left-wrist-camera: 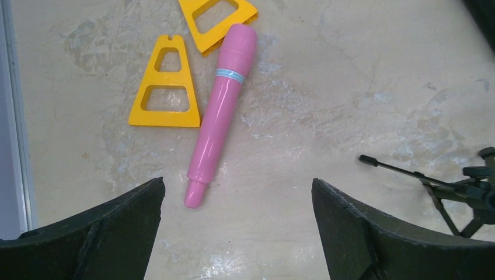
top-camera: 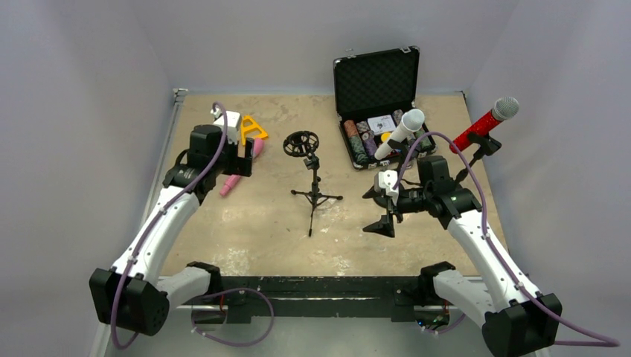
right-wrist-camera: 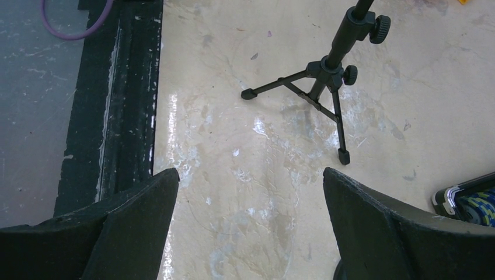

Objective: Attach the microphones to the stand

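**Both grippers spread wide, nothing held**

The left gripper (left-wrist-camera: 236, 189) hangs wide open and empty just short of the pink microphone (left-wrist-camera: 222, 111). That microphone lies flat on the table (left-wrist-camera: 362, 81), touching two yellow triangular pieces (left-wrist-camera: 164, 87). The right gripper (right-wrist-camera: 251, 175), equally spread and empty, faces the bare tripod stand (right-wrist-camera: 327, 70). The red microphone (top-camera: 487, 119) sits clipped up at far right. The white microphone (top-camera: 402, 132) slants before the open case (top-camera: 376, 82), its support seemingly hidden behind the right arm (top-camera: 476, 230).
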You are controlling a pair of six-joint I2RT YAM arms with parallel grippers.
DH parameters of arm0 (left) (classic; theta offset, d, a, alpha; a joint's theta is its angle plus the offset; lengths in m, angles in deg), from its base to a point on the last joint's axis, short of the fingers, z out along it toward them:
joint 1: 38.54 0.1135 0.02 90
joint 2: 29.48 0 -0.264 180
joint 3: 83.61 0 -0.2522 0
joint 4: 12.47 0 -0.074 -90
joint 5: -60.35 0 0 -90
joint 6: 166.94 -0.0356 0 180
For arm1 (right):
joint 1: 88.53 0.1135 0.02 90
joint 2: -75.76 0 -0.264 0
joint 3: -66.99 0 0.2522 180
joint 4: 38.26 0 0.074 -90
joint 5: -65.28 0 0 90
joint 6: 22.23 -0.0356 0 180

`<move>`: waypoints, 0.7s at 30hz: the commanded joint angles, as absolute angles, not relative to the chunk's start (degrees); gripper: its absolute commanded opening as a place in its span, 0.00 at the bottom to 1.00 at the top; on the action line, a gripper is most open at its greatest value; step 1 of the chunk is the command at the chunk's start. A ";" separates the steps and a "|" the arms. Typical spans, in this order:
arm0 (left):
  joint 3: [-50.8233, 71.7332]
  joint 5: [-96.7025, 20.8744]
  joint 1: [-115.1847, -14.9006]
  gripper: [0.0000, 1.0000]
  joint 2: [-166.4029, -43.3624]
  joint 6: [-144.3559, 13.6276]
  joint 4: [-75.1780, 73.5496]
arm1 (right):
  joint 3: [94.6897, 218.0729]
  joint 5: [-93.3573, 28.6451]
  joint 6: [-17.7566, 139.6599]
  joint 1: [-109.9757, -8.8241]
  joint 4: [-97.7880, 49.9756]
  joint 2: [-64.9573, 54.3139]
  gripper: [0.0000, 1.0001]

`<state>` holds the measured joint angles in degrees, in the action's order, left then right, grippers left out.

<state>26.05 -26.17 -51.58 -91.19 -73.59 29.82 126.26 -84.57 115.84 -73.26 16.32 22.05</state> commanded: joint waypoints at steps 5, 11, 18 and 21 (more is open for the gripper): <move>24.72 -24.54 -49.57 1.00 -98.21 -79.23 26.48 | 126.79 -87.03 117.49 -73.59 17.46 21.71 0.97; 23.74 -28.31 -47.07 1.00 -102.46 -77.53 26.41 | 126.75 -86.94 117.65 -73.63 17.64 21.71 0.97; 18.69 -30.86 -44.32 0.99 -111.13 -74.55 30.83 | 126.86 -87.12 117.93 -73.66 17.86 21.71 0.97; 16.61 -30.86 -44.26 0.94 -114.55 -74.66 32.72 | 126.87 -87.12 118.01 -73.59 17.95 21.79 0.97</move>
<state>20.56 -29.23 -44.63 -111.74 -75.71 30.24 126.26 -85.77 116.93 -73.28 17.76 21.65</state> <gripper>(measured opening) 0.977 0.968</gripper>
